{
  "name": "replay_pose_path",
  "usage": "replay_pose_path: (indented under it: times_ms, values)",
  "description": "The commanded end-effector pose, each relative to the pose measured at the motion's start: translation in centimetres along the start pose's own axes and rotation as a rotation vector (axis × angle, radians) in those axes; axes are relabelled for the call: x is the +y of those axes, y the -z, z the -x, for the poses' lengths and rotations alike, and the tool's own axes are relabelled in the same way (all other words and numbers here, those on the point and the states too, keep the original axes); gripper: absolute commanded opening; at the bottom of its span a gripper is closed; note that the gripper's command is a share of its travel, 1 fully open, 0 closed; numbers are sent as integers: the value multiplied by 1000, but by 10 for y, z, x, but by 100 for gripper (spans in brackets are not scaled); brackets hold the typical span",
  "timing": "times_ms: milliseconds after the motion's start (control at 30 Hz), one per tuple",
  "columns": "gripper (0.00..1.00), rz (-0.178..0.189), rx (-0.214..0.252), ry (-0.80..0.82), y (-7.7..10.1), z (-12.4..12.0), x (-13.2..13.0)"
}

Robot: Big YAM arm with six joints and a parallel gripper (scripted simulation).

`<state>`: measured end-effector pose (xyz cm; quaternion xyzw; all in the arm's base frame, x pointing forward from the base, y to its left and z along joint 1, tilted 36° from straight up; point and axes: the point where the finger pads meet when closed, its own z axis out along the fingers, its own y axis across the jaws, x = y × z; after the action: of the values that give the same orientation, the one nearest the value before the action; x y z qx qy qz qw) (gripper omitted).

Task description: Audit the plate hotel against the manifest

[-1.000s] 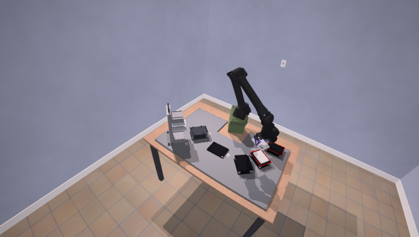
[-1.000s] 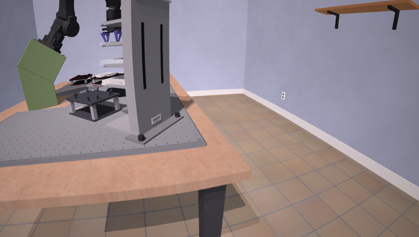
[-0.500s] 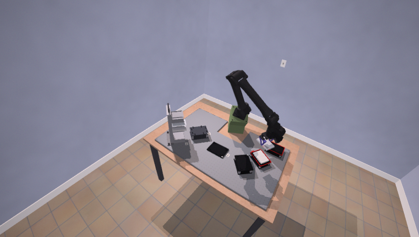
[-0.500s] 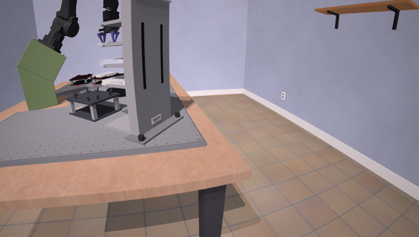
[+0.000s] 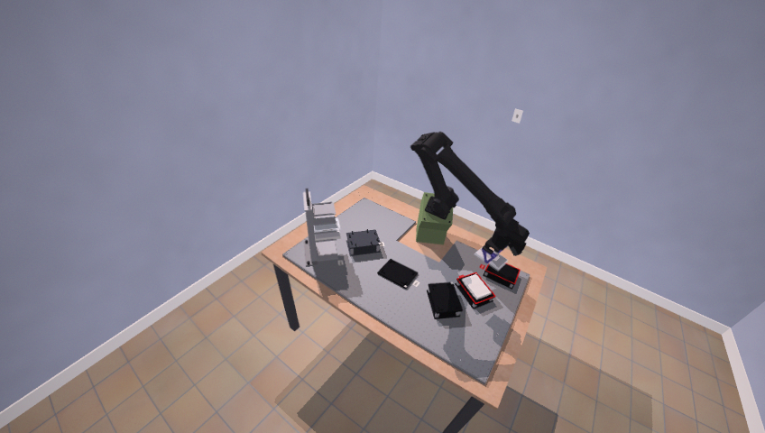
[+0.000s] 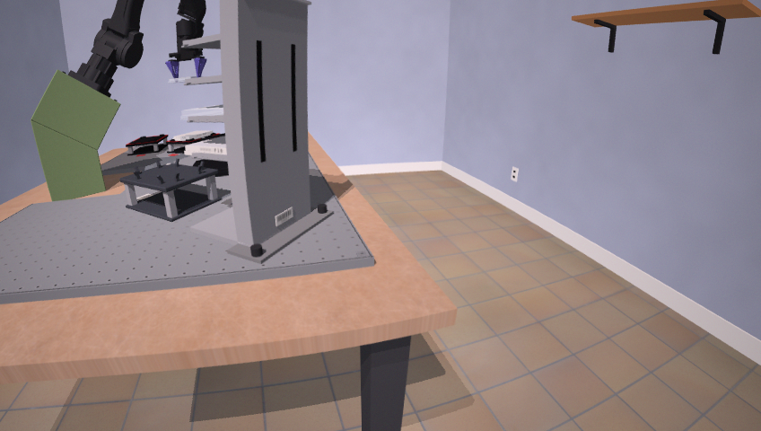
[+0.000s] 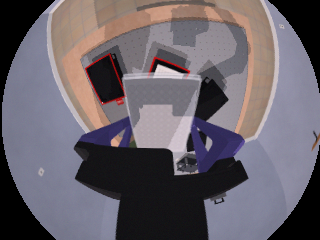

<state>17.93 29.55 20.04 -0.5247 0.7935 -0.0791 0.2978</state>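
My gripper (image 5: pixel 487 259) (image 6: pixel 185 68) (image 7: pixel 161 119) is shut on a pale grey plate (image 5: pixel 499 261) (image 7: pixel 160 110), gripping its long sides with the purple fingers. It holds the plate high up, off to one side of an empty red-edged quarantine nest (image 5: pixel 510 274) (image 7: pixel 104 80) at the far right of the deck. The second red-edged nest (image 7: pixel 175 67) beside it carries a white plate (image 5: pixel 476 288). The plate hotel H1 (image 5: pixel 313 235) (image 6: pixel 266 106) stands at the far left end. White plates (image 6: pixel 203 113) (image 6: pixel 205 149) lie on its lower shelves. I cannot read the held plate's label.
A raised black nest (image 5: pixel 363 241) (image 6: pixel 168 187) stands next to the hotel. A flat black nest (image 5: pixel 397 272) lies mid-deck and another black nest (image 5: pixel 444 299) lies beside the quarantine nests. The green arm base (image 5: pixel 433 225) (image 6: pixel 69 138) sits at the back edge.
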Motion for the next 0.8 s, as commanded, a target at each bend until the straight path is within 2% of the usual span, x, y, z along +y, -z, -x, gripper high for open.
replay_pose_path:
  times_ms: [0,300,433,767]
  values:
    - [86,6,-6,114,3,5,14]
    - [86,5,-21,260,8,15,36]
    - [86,7,-40,227,15,26,47]
    - [86,9,-39,227,15,29,75]
